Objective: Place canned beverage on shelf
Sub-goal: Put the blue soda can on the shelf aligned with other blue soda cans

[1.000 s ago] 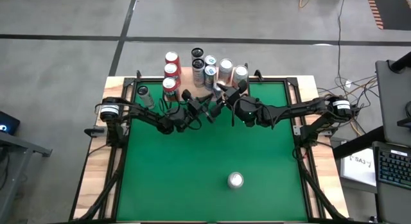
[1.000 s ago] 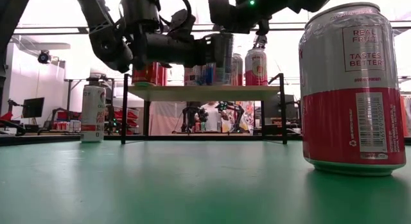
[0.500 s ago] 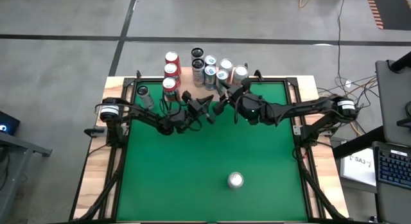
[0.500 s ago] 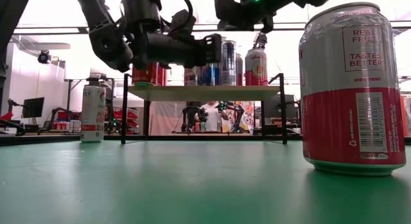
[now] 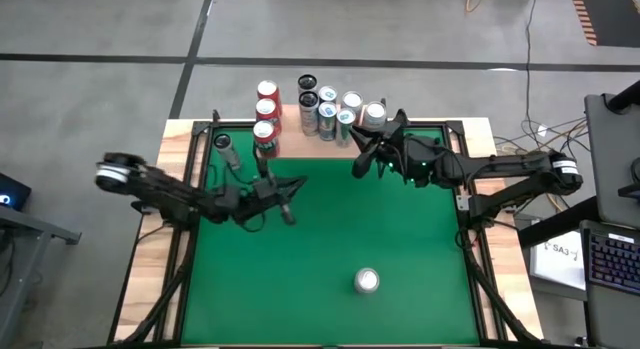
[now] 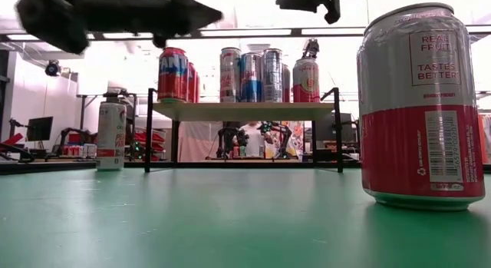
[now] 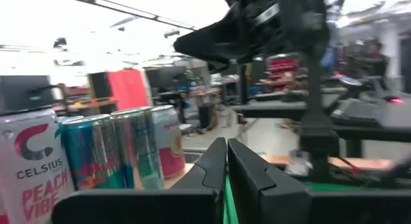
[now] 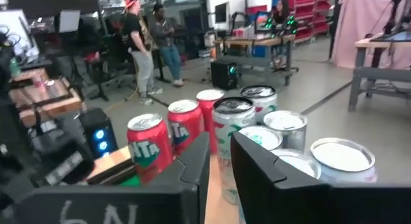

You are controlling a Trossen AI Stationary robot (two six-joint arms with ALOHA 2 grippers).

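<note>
We took the shelf (image 5: 320, 122) at the far edge of the green table (image 5: 330, 239) as our landmark. Its light wood top (image 6: 244, 110) carried a crowd of upright cans: three red ones (image 5: 266, 111) in a row at its left end, and a cluster of blue and silver ones (image 5: 332, 111) from the middle to the right end. One silver-and-red can (image 5: 367, 280) stood alone on the green surface, well apart from the shelf and towards the near edge, filling the right side of the low view (image 6: 423, 107). Another slim can (image 5: 223, 144) stood on the table just beside the shelf's left end.

We saw the right gripper (image 5: 366, 155) hanging just in front of the shelf's right half, empty, its fingers (image 8: 257, 166) with only a narrow gap between them. The left gripper (image 5: 287, 211) was in front of the shelf's left half and farther from it, over the green; its fingers (image 7: 212, 165) were pressed together on nothing.
</note>
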